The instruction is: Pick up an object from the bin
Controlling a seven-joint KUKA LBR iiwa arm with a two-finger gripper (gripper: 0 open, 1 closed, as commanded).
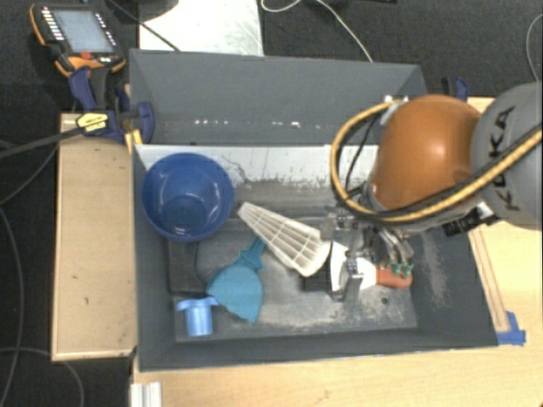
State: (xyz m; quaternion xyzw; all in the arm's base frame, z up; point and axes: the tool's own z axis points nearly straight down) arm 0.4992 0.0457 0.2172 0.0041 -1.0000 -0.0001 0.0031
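A grey metal bin (280, 100) is sitting on a dark floor, with pale boards lying along its sides. The arm is reaching in from 3 o'clock, and its gripper (348, 280) is hanging low over the bin floor at about 4 o'clock from the bin's middle. Whether it is spread or closed I cannot tell, as the wrist parts are crowding that spot.

A white ribbed cone (284, 236) is lying tilted near the centre, its wide end sitting just beside the gripper at the gripper's 10 o'clock. A small orange-red piece (394, 276) is lying just beside the gripper at its 3 o'clock, possibly touching it.

A blue bowl (187, 195) is standing upright at 10 o'clock. A blue funnel (236, 288) is lying at 7 o'clock, with a small blue cylinder (197, 316) near it in the corner and a black block (182, 265) lying below the bowl.
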